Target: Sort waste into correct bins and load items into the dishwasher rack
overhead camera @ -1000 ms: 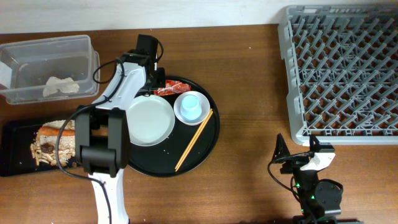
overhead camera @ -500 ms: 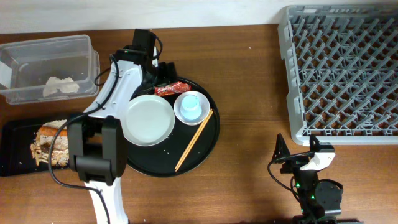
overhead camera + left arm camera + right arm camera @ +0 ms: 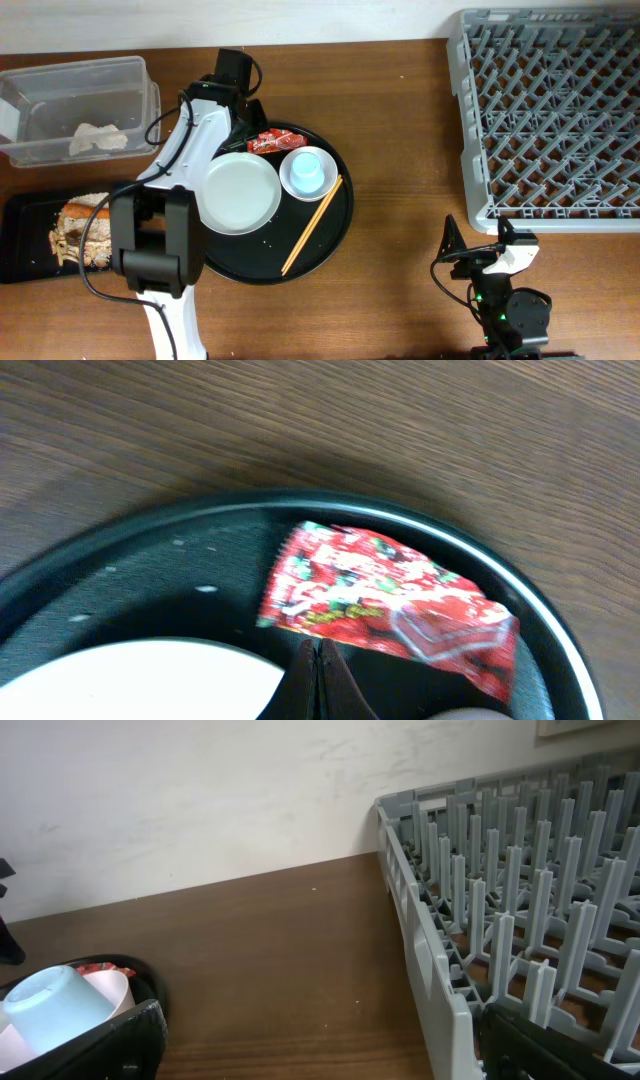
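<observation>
The left tool (image 3: 314, 652) is closed in the air near the wrapper (image 3: 385, 600), which lies flat on the tray (image 3: 120, 575) by the plate (image 3: 140, 680); it isn't pinched. Risk: a thin edge bite slips on the lift, dropping short of the tub (image 3: 75, 95). Half a second ago those fingers stood apart; the right tool (image 3: 478, 238) is parked, spread, unchanged.
</observation>
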You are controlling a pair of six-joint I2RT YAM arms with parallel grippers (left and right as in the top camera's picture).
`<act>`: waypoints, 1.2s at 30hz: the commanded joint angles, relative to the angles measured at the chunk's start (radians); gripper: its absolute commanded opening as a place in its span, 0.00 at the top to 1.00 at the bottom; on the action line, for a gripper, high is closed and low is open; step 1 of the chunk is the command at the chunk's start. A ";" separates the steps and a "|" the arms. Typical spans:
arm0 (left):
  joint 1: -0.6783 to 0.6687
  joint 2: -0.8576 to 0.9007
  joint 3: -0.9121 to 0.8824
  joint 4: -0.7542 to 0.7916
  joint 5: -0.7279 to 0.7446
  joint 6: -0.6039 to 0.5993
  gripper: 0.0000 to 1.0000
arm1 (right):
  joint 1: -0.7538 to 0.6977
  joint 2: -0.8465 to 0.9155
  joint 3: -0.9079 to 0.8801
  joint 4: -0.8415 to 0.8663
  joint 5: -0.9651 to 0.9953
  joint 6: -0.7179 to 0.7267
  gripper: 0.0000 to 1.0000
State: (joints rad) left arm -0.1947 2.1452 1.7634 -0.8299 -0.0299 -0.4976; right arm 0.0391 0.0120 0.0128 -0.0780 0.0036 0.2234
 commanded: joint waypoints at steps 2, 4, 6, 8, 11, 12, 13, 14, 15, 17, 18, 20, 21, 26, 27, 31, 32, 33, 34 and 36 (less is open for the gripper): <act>-0.003 0.060 -0.009 -0.001 -0.065 0.069 0.99 | 0.005 -0.008 -0.007 -0.004 0.008 -0.010 0.02; -0.003 0.087 -0.009 -0.011 -0.065 0.077 1.00 | 0.005 -0.008 -0.007 -0.004 0.008 -0.010 0.02; -0.004 0.099 -0.009 -0.036 -0.064 0.076 1.00 | 0.005 -0.008 -0.007 -0.004 0.008 -0.010 0.02; -0.003 0.101 -0.009 -0.064 -0.064 0.076 1.00 | 0.005 -0.008 -0.007 -0.004 0.008 -0.010 0.02; -0.003 0.101 -0.009 -0.101 -0.064 0.076 1.00 | 0.005 -0.008 -0.007 -0.004 0.008 -0.010 0.02; -0.003 0.101 -0.009 -0.113 -0.064 0.076 1.00 | 0.005 -0.008 -0.007 -0.004 0.008 -0.010 0.02; -0.003 0.101 -0.009 -0.129 -0.064 0.076 0.99 | 0.005 -0.008 -0.007 -0.004 0.008 -0.010 0.02; -0.003 0.101 -0.008 -0.143 -0.061 0.076 0.99 | 0.005 -0.008 -0.007 -0.004 0.008 -0.010 0.02; -0.004 0.101 -0.008 -0.159 -0.055 0.076 1.00 | 0.005 -0.008 -0.007 -0.004 0.008 -0.010 0.02; -0.003 0.098 -0.008 -0.180 -0.026 0.076 1.00 | 0.005 -0.008 -0.007 -0.004 0.008 -0.010 0.02; -0.003 0.095 -0.006 -0.187 0.000 0.076 1.00 | 0.005 -0.008 -0.007 -0.004 0.008 -0.010 0.02; -0.003 0.076 -0.006 -0.197 0.074 0.076 1.00 | 0.005 -0.008 -0.007 -0.004 0.008 -0.010 0.02; -0.003 0.063 -0.006 -0.197 0.105 0.076 1.00 | 0.005 -0.008 -0.007 -0.004 0.008 -0.010 0.02; -0.003 0.003 -0.007 -0.154 0.191 -0.067 1.00 | 0.005 -0.008 -0.007 -0.004 0.008 -0.010 0.02; -0.003 0.006 -0.009 -0.138 0.190 -0.128 1.00 | 0.005 -0.008 -0.007 -0.004 0.008 -0.010 0.02; -0.007 0.034 -0.013 -0.105 0.191 -0.297 0.63 | 0.005 -0.008 -0.007 -0.004 0.008 -0.010 0.02; -0.010 0.045 -0.013 -0.094 0.191 -0.321 0.57 | 0.005 -0.008 -0.007 -0.004 0.008 -0.010 0.02; -0.014 0.054 -0.013 -0.082 0.192 -0.332 0.57 | 0.005 -0.008 -0.007 -0.004 0.008 -0.010 0.02; -0.018 0.063 -0.013 -0.075 0.192 -0.338 0.56 | 0.005 -0.008 -0.007 -0.004 0.008 -0.010 0.02; -0.027 0.075 -0.013 -0.076 0.193 -0.373 0.48 | 0.005 -0.008 -0.007 -0.004 0.008 -0.010 0.02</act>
State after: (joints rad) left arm -0.2016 2.1876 1.7576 -0.9070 0.1474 -0.7719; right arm 0.0391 0.0120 0.0128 -0.0776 0.0036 0.2234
